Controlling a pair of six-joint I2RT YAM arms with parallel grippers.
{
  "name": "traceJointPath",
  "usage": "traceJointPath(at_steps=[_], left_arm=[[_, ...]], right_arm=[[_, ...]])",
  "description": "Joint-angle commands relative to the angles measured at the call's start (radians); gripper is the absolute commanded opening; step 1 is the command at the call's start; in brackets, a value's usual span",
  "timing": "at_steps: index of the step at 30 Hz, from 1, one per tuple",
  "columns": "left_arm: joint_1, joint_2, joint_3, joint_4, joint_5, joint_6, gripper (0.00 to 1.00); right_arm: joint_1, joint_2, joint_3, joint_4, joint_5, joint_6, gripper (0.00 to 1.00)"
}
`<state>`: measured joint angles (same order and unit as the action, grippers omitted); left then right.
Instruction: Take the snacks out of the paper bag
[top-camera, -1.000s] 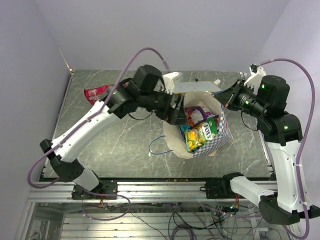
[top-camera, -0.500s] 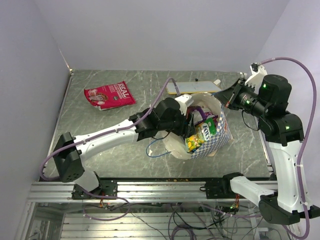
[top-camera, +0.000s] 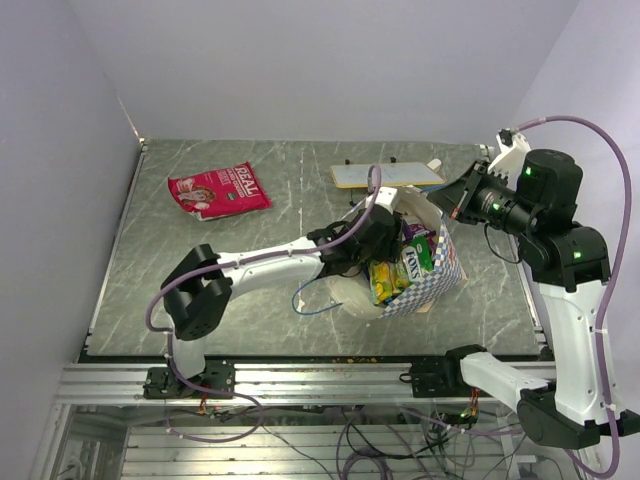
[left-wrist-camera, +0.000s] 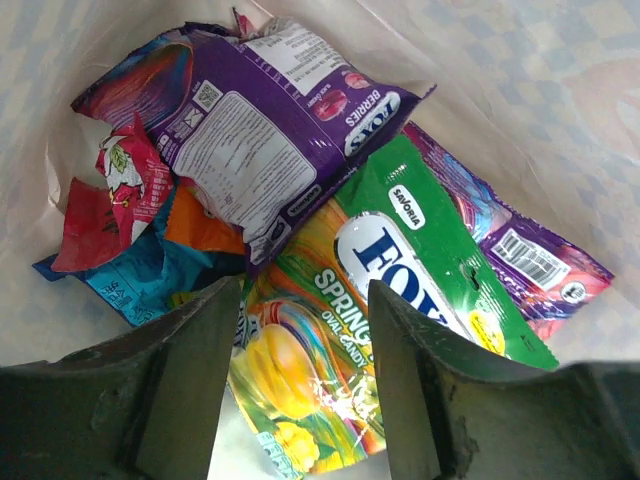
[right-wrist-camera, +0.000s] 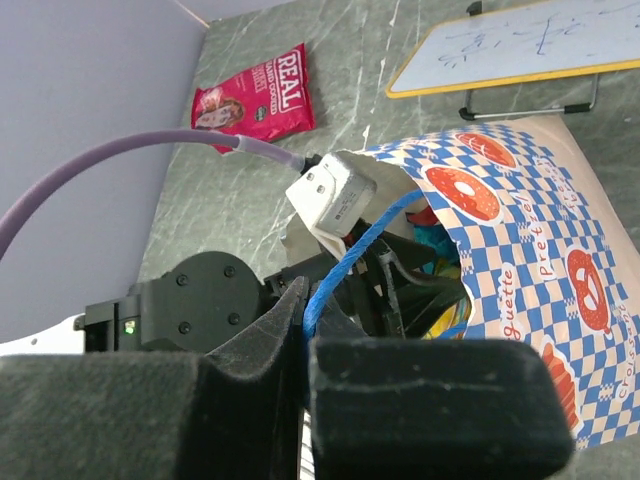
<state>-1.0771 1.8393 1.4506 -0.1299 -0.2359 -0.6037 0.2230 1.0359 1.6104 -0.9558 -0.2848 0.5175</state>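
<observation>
Left fingers (left-wrist-camera: 190, 380), spread, sit inside the blue-and-white checkered paper bag (top-camera: 440, 272), a glossy green-yellow foil packet (left-wrist-camera: 400, 260) lying between their tips, a purple foil packet (left-wrist-camera: 260, 120) beyond. Right fingers (right-wrist-camera: 250, 340) pinch the bag's thin blue cord handle (right-wrist-camera: 360, 235).

Left pincer (left-wrist-camera: 303, 300) hidden in top view inside paper bag (top-camera: 440, 272). Orange packet (left-wrist-camera: 202, 232), blue packet (left-wrist-camera: 128, 285) mostly buried under purple packet (left-wrist-camera: 260, 120).

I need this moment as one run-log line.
left pincer: open inside paper bag, over green packet | right pincer: shut on blue cord handle | red packet: on table
</observation>
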Motion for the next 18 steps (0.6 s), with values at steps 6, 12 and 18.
traceJointPath(at_steps=[6, 12, 18], left_arm=[[-0.041, 0.081, 0.032, 0.118, -0.289, -0.112, 0.56], [-0.042, 0.168, 0.045, 0.155, -0.309, -0.164, 0.66], [-0.043, 0.218, 0.015, 0.215, -0.298, -0.198, 0.73]], right_arm=[[0.002, -0.029, 0.061, -0.041, -0.044, -0.035, 0.0], [0.002, -0.035, 0.078, -0.089, -0.032, -0.063, 0.0], [0.002, -0.023, 0.12, -0.122, -0.028, -0.096, 0.0]])
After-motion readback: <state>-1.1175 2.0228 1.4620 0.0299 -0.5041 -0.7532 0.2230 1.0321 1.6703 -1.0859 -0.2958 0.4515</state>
